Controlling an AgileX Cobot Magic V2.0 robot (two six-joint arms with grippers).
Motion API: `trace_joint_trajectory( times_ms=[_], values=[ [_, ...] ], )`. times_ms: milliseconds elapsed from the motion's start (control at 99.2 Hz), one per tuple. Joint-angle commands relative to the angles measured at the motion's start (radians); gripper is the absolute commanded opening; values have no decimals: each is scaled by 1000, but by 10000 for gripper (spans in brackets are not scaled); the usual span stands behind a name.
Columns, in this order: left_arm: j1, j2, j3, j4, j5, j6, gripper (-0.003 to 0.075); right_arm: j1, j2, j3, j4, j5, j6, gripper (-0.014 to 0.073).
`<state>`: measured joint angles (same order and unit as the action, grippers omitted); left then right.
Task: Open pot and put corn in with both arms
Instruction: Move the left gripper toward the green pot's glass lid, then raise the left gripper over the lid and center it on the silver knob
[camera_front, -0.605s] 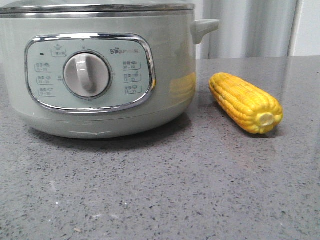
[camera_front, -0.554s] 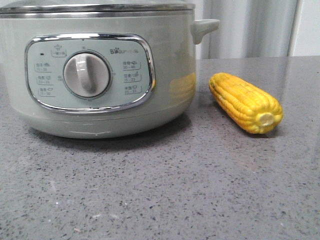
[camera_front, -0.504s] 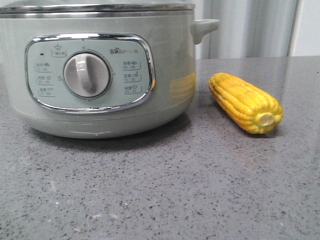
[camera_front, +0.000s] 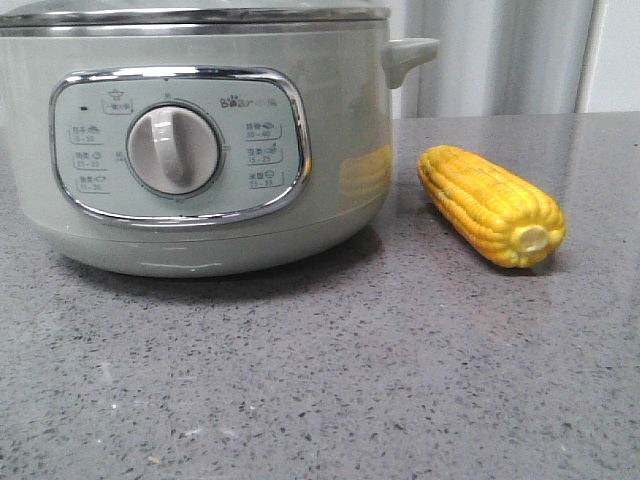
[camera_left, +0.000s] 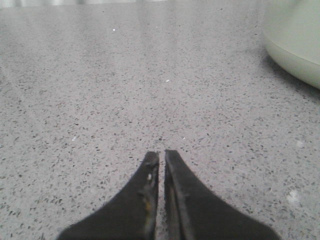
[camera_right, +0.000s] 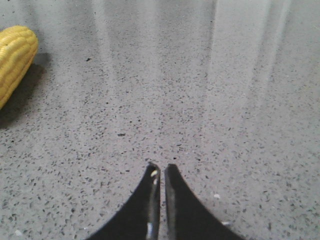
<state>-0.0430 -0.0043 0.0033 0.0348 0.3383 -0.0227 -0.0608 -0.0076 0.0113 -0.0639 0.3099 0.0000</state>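
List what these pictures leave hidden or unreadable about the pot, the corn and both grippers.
- Pot lid: front view's top edge cuts it off above the steel rim; no lid handle shows.
- Panel labels around the knob: too small to read.
- Corn: right wrist view's edge crops it to one end.
- Pot in the left wrist view: only a lower corner.
- Left gripper and right gripper: absent from the front view; the wrist views show only closed fingertips.

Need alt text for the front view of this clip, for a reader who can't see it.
A large mint-green pot with its lid on stands on a grey speckled countertop, its control knob facing the camera. A yellow corn cob lies on the counter to its right, apart from it, stub end toward the camera. No arm appears in this view.
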Motion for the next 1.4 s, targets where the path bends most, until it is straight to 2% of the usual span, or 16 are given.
trace_joint_trajectory(
  times_ms=[0, 927, 1048, 1199, 1390],
  values=[
    [1, -35, 6, -8, -35, 2, -20, -7, -23, 20, -11, -20, -7, -57],
    [1, -35, 6, 36, -129, 2, -20, -7, -23, 20, 23, -61, -7, -57],
    [1, -35, 6, 36, -161, 2, -20, -7, -23, 20, 23, -98, -7, -57],
    [1, -35, 6, 16, -245, -1, -20, -7, -23, 20, 23, -249, -7, -57],
    [1, -35, 6, 16, -354, -1, -20, -7, -23, 20, 23, -356, -7, -57]
  ],
)
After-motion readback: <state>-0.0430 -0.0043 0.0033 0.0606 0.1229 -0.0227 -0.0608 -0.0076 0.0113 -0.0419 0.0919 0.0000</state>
